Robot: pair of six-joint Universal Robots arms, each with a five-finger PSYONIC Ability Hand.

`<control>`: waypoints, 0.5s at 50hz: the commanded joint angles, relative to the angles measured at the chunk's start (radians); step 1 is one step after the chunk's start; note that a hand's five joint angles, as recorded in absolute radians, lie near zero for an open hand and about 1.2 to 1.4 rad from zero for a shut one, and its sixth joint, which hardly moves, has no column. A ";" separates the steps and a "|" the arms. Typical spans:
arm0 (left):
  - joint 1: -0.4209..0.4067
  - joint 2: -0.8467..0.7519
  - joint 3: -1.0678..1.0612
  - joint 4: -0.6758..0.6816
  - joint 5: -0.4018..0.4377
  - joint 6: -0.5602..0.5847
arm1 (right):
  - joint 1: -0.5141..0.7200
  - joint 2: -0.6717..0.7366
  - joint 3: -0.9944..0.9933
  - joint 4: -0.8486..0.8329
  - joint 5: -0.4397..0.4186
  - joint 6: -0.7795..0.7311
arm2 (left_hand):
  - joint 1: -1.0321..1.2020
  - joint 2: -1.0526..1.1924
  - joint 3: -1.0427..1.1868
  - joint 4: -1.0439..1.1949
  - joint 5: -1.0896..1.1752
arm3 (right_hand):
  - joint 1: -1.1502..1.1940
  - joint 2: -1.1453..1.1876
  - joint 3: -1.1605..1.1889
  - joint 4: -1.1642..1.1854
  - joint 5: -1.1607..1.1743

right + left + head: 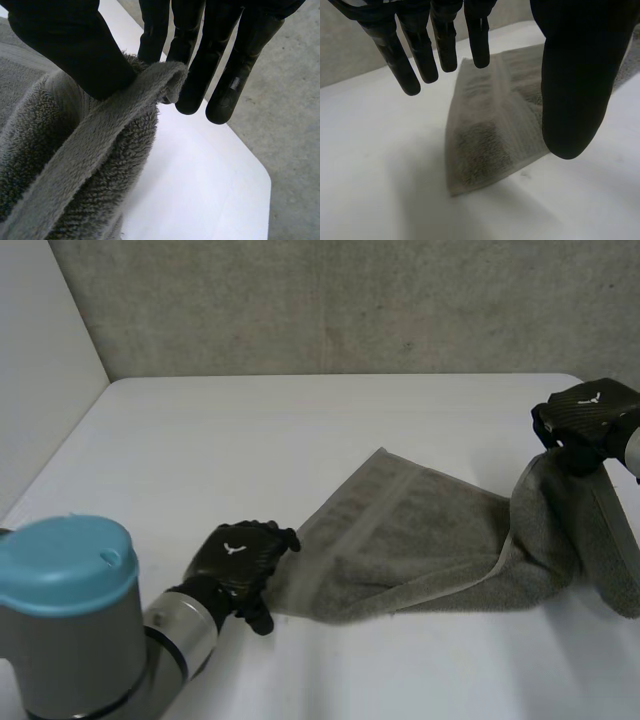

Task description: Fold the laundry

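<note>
Fingers point(192, 70) and thumb of the right hand point(588, 418) pinch a doubled hem of the grey towel point(430, 540), holding that end raised near the table's far right corner; one fingertip is hidden behind the pile, and the cloth is cut off at the table's right edge in the head view, so its corner there cannot be made out; the left hand point(238, 558) hangs over the towel's opposite corner, fingers point(445, 45) straight and released, whether touching the cloth cannot be told; one towel, thick terry with a flat woven band near its end, lies rumpled from the middle of the white table point(200, 440) to its right edge, one layer folded over another; two hands, one at each end.
</note>
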 commanded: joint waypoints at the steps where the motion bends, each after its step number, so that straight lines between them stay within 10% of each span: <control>1: -0.028 -0.089 0.004 0.127 -0.001 0.010 | 0.002 0.033 0.011 0.004 -0.005 -0.001 | 0.099 0.103 0.103 0.103 0.102 | 0.459 0.221 0.219 0.207 0.247; 25: -0.038 -0.276 0.093 0.230 -0.001 0.150 | 0.008 0.037 0.044 -0.008 -0.008 -0.001 | 0.325 0.329 0.329 0.329 0.329 | 0.459 0.221 0.219 0.207 0.247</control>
